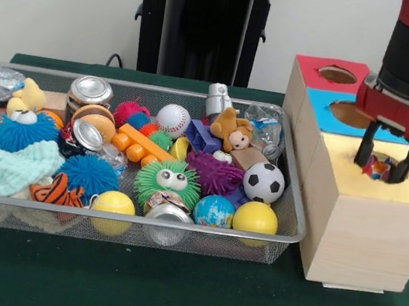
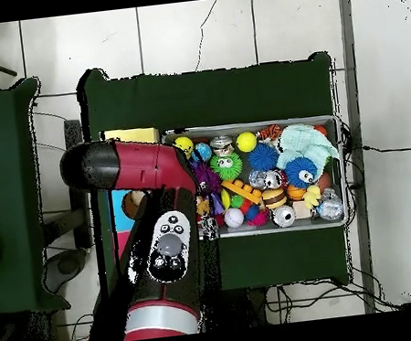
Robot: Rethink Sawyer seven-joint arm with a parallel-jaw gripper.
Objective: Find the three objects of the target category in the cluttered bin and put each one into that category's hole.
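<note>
One small multicoloured toy (image 1: 378, 168) sits between my gripper (image 1: 384, 166)'s spread fingers, over the yellow hole (image 1: 383, 170) at the bin (image 1: 291, 189)'s three o'clock; releasing off-centre, I risk it catching the rim.

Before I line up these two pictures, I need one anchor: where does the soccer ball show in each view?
Front view: the soccer ball lies near the bin's right end, above a yellow ball.
Overhead view: the soccer ball sits hidden at the bin's left end, under the red arm.
Shared landmark: the green spiky toy with big eyes, close by in both.
</note>
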